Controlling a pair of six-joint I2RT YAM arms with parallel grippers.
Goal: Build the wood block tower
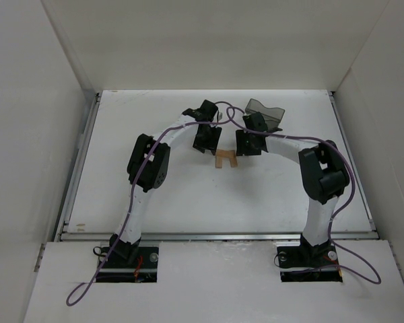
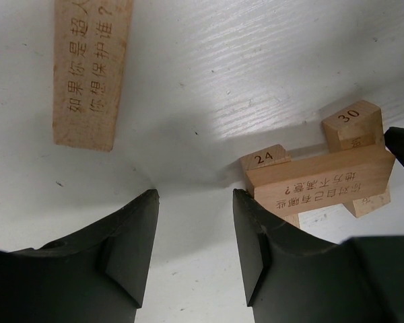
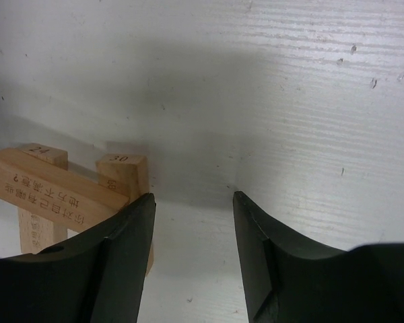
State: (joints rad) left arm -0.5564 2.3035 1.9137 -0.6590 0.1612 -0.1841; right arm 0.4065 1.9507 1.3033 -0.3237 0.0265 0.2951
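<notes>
The tower (image 1: 226,160) is a small stack in the middle of the table: two tan wood blocks marked 24 (image 2: 264,159) and 30 (image 2: 352,121) lie side by side, with a third bar (image 2: 323,180) across them. Another wood block (image 2: 91,74) lies flat by itself, apart from the stack. My left gripper (image 1: 206,147) hangs just left of the tower, open and holding nothing (image 2: 195,202). Just right of the tower, my right gripper (image 1: 248,149) is also open and holds nothing (image 3: 194,202); in the right wrist view the tower (image 3: 60,192) sits beside its left finger.
A dark translucent grey bin (image 1: 268,112) stands behind the right gripper at the back of the table. White walls enclose the table on three sides. A purple cable (image 1: 223,114) loops over both arms.
</notes>
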